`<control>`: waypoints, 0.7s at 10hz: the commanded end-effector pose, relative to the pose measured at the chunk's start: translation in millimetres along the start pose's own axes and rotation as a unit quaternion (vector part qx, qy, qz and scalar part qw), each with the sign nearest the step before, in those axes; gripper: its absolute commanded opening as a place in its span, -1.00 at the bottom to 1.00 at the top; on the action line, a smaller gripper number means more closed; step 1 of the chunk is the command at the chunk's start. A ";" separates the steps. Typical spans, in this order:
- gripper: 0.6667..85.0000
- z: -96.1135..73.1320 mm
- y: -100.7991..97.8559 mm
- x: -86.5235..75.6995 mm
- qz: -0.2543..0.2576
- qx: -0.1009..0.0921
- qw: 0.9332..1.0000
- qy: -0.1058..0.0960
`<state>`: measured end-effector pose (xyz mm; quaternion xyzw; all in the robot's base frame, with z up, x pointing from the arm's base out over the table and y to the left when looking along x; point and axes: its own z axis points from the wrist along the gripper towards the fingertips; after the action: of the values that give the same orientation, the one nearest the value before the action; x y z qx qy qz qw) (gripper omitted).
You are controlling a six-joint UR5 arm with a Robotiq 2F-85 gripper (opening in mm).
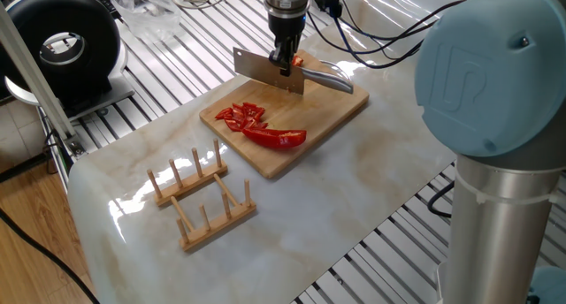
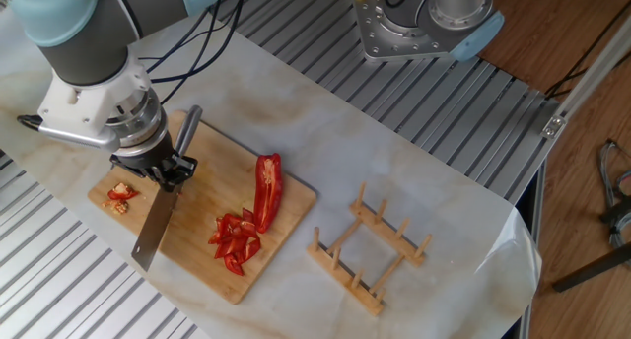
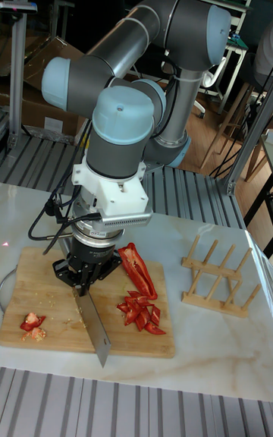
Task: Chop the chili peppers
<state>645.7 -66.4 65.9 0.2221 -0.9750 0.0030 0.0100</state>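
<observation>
Two groups of red sit on the bamboo cutting board (image 2: pixel 197 270) in the other fixed view, and we read it left to right. At the board's nine o'clock edge lie a few small scraps (image 2: pixel 122 197), reddish and pale, probably stem trimmings, though they are too small to be sure. Just right of them our gripper (image 2: pixel 164 169) is clamped near the handle on the blade of a cleaver (image 2: pixel 156 227), which runs toward six o'clock and hangs above the board, apart from the peppers. Further right, near the board's centre, lies a heap of chopped chili pieces (image 2: pixel 235 241). At that heap's one o'clock, touching or nearly touching it, lies one long uncut chili half (image 2: pixel 267 188), pointing toward twelve. Well off the board, at three o'clock, a wooden rack (image 2: pixel 367 248) stands on the marble tabletop (image 2: pixel 414 181).

We judge that this uncut half is the remaining work. To do it well, we would carry the blade right across the heap without brushing it, turn the edge crosswise to the pepper's length, and bring it straight down, starting at the end nearest the chopped pieces. Short, even steps toward twelve o'clock should keep the bits uniform. The glossy skin may slide under a slanted blade, so a square, vertical press matters.
</observation>
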 end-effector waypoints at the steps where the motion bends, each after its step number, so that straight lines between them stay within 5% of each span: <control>1: -0.98 -3.2 0.6 -2.6 0.001 0.002 1.000 -0.001; 7: -0.98 -1.4 -3.5 -1.5 0.001 0.006 1.000 0.000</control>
<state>647.8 -68.5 67.0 0.2235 -0.9745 0.0123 0.0118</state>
